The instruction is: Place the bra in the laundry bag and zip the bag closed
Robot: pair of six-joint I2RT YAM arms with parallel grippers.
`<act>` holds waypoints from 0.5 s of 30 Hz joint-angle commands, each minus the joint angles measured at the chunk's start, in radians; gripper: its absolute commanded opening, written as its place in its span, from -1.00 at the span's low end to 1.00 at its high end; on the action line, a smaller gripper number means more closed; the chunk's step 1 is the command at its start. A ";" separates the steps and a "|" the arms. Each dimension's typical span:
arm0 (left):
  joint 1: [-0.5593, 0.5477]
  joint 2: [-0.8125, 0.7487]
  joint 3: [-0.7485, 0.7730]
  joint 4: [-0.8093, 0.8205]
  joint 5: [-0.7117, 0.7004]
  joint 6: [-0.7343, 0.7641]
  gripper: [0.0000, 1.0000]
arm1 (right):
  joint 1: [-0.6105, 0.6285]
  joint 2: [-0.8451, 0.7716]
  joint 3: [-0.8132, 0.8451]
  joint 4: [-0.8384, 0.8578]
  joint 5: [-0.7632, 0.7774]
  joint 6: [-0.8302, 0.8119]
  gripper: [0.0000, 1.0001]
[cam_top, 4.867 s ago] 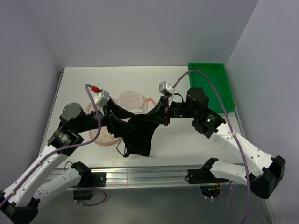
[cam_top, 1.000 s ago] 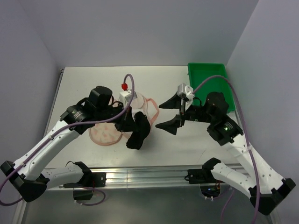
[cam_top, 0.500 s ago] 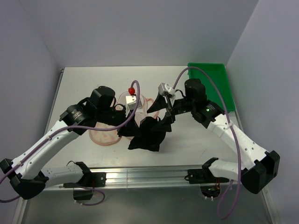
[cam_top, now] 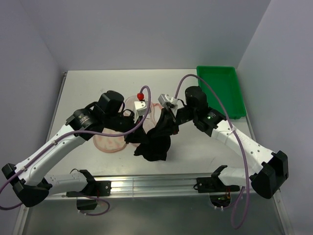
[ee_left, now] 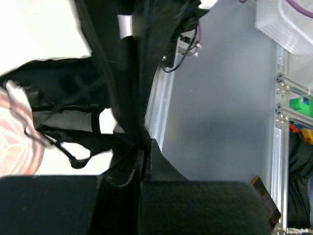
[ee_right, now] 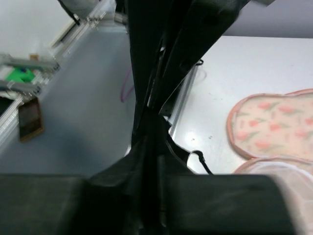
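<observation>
Seen from above, the left gripper [cam_top: 136,138] and right gripper [cam_top: 167,128] meet at the bunched black bra [cam_top: 155,146], which sits toward the near side of the table [cam_top: 83,93], just beside the laundry bag [cam_top: 108,142]. The left wrist camera shows its jaws pinched narrow on a fold of the bra. In the dim right wrist view, that gripper's jaws likewise appear clamped on black fabric, with the bag lying flat beyond.
</observation>
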 commanded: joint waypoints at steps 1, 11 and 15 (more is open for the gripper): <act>-0.005 -0.023 0.038 0.024 -0.058 0.015 -1.00 | 0.021 -0.037 -0.058 0.193 0.016 0.122 -0.85; -0.001 -0.165 -0.055 0.159 -0.356 -0.119 0.98 | 0.052 -0.178 -0.200 0.467 0.398 0.432 -1.00; 0.022 -0.228 -0.161 0.272 -0.449 -0.234 0.98 | 0.104 -0.194 -0.226 0.525 0.579 0.504 -1.00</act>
